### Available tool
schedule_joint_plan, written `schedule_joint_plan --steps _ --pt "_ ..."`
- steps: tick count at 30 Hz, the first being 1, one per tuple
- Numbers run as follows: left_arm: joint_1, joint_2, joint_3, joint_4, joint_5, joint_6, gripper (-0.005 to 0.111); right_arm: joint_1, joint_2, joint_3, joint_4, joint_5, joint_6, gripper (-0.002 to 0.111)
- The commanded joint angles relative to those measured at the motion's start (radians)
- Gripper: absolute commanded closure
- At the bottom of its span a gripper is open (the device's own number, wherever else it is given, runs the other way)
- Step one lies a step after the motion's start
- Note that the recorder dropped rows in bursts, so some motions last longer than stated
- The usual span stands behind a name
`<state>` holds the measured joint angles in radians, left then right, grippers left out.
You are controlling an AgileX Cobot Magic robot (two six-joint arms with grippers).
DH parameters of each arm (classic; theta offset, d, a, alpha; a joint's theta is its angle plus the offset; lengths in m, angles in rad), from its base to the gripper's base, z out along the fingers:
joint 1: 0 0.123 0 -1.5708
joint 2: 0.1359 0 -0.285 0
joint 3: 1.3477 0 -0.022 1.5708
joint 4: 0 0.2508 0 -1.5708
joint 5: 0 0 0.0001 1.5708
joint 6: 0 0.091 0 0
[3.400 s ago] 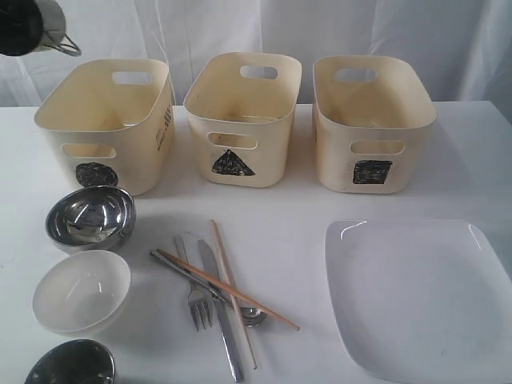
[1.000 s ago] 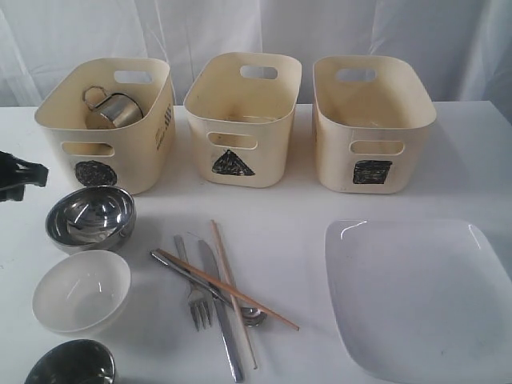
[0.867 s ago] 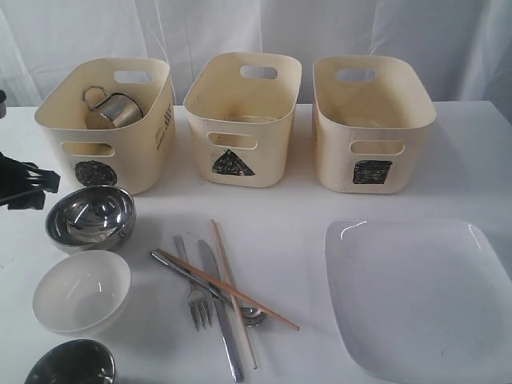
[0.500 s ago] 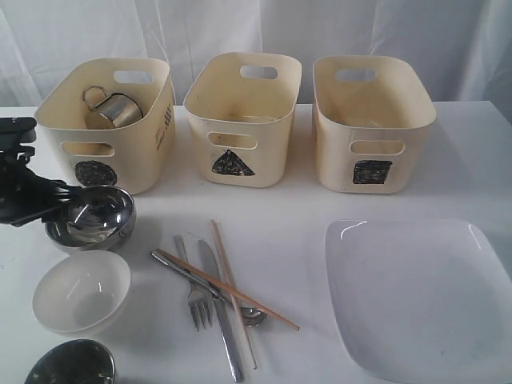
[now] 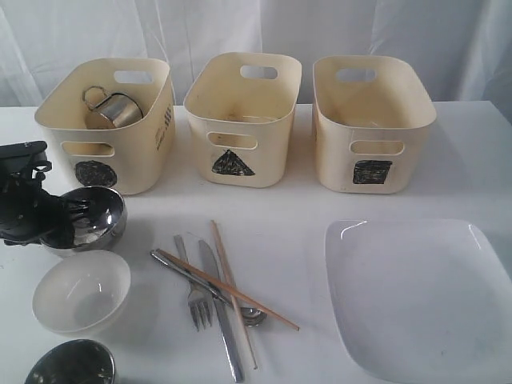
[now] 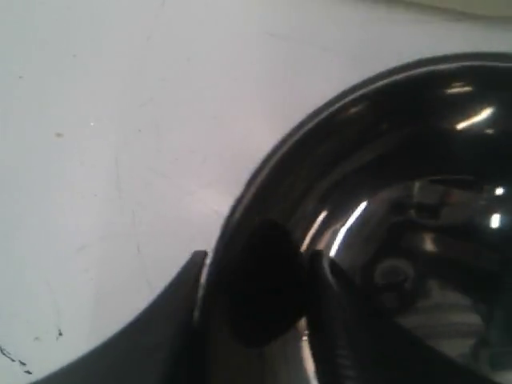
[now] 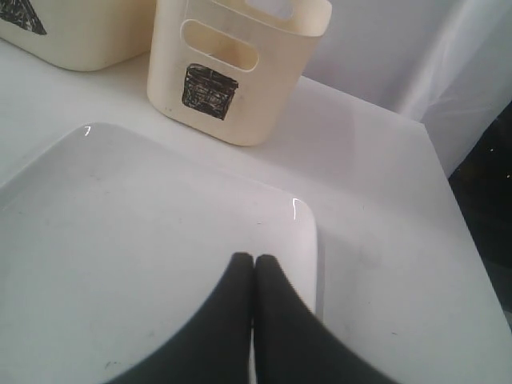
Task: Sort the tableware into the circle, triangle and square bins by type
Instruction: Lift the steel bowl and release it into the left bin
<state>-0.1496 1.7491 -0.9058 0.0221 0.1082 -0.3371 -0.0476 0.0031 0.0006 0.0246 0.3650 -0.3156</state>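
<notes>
My left gripper is closing on the left rim of a shiny steel bowl, one finger inside and one outside. Before that bowl sit a white round bowl and a second steel bowl at the frame's edge. A steel cup lies in the circle bin. Fork, knife, spoon and chopsticks lie crossed mid-table. My right gripper is shut and empty above the white square plate.
The triangle bin and square bin stand in a row with the circle bin at the back of the white table. A white curtain hangs behind. The table's right edge drops off beside the plate.
My left gripper came in from the left edge to the steel bowl and is closing over its rim. The bowl has shifted slightly. The cup went into the circle bin earlier.
</notes>
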Motion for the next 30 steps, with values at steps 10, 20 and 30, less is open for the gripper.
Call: schedule_joint_plan --steps 10,20,30 --pt "-0.003 -0.158 0.009 -0.022 0.053 -0.001 0.106 0.006 -0.003 -0.001 0.005 -0.015 0.004 0.108" --pt "-0.003 -0.432 0.009 -0.022 0.235 0.003 0.107 0.006 -0.003 -0.001 0.005 -0.015 0.004 0.108" --pt "-0.001 -0.691 0.007 0.017 -0.255 0.075 0.107 0.006 -0.003 -0.001 0.005 -0.015 0.004 0.108"
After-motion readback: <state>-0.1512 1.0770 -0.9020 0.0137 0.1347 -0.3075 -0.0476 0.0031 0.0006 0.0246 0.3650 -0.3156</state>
